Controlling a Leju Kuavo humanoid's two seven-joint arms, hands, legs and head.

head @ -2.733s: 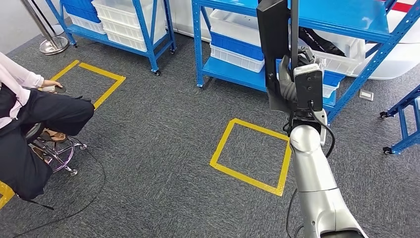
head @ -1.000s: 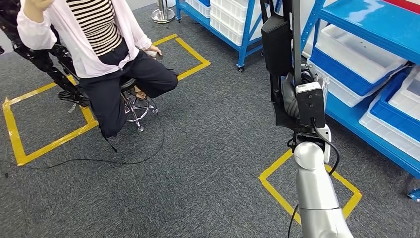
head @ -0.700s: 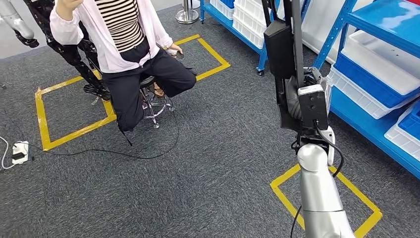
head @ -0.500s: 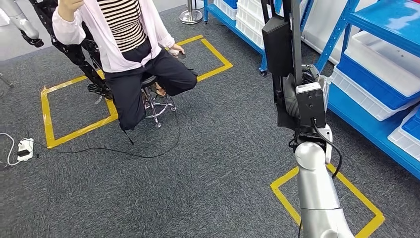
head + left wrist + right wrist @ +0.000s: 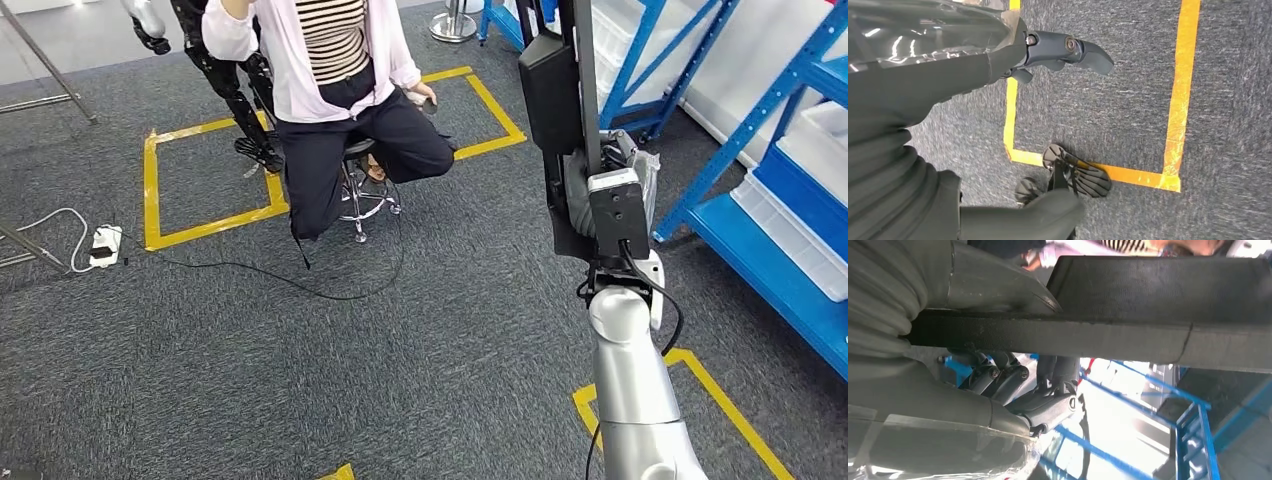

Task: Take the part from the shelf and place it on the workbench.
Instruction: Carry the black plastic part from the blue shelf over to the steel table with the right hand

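The part is a long black flat piece with a thick block at its upper end. My right hand grips it upright in front of me, raised on the silver arm at the right of the head view. In the right wrist view the black part runs across the frame, with my dark fingers wrapped behind it. My left hand hangs over the grey carpet, its fingers and thumb apart with nothing between them.
A person sits on a wheeled stool ahead, at a yellow taped square. Blue shelving with white bins stands at the right. A power strip and black cable lie on the carpet at left. Yellow tape marks the floor by my arm.
The whole picture has swung left as the camera turned: the shelves slid off to the right and the seated person came toward the middle. My right hand still holds the part the same way.
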